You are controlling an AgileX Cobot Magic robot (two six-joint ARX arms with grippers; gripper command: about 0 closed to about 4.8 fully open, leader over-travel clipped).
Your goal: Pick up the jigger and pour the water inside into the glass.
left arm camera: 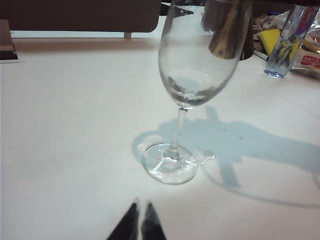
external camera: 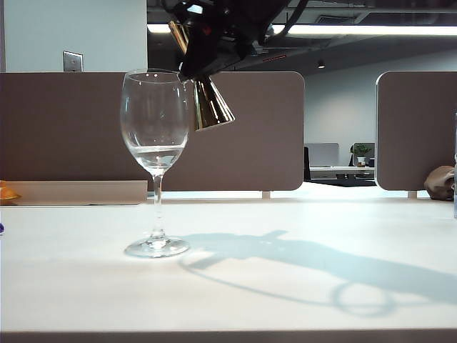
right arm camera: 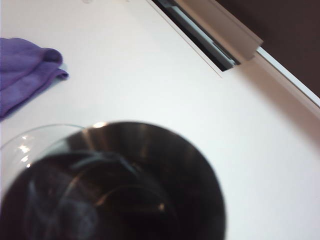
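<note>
On the tabletop [external camera: 321, 300] the glass [external camera: 154, 136] is stood, water [external camera: 157, 156] low inside. Jigger [external camera: 209, 107] is clamped tilted at the rim by right hand [external camera: 203, 50]; rim contact could topple it. Left hand [left arm camera: 139, 222] is parked near, nearly closed, empty.

glass [external camera: 156, 136]: upright mid-table, blocks the centre; foot ringed by bare table [external camera: 300, 300].
right gripper [external camera: 214, 32]: high beside the rim, clamped on tilted jigger [external camera: 209, 103]; fills the space above and right of the bowl.
left gripper [left arm camera: 138, 225]: low, fingertips nearly together, short of the foot.
far edge: partition [external camera: 243, 128] walls it.
purple cloth [right arm camera: 25, 75]: well aside.
bottle [left arm camera: 287, 42]: far corner, with clutter.
</note>
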